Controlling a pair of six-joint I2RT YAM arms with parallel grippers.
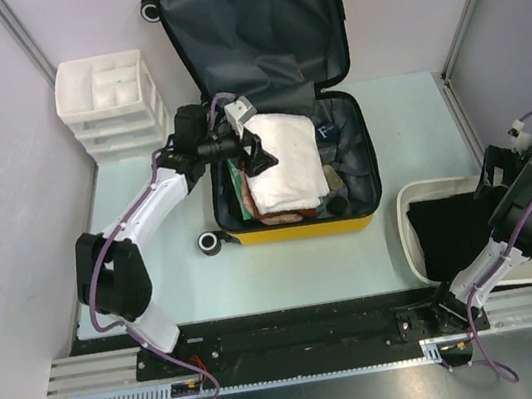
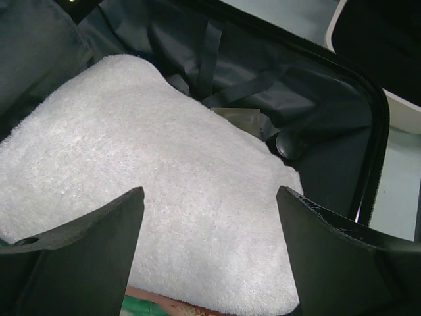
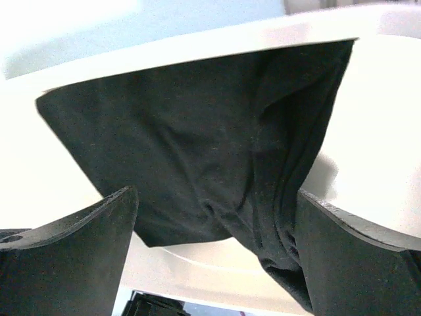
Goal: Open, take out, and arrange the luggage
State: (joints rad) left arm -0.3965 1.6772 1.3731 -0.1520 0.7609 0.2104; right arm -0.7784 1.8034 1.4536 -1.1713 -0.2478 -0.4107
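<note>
While left tool (image 2: 210,197) and right tool (image 3: 217,197) both gape, luggage (image 1: 291,232) lies crosswise, wheels (image 1: 210,241) left.

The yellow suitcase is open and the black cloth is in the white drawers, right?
Not quite: the suitcase is open, but the black cloth lies in the white tub instead, as the top view shows.

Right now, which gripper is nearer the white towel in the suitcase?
Left. The left gripper hangs open just above the white towel in the luggage; the right gripper is over the white tub.
</note>
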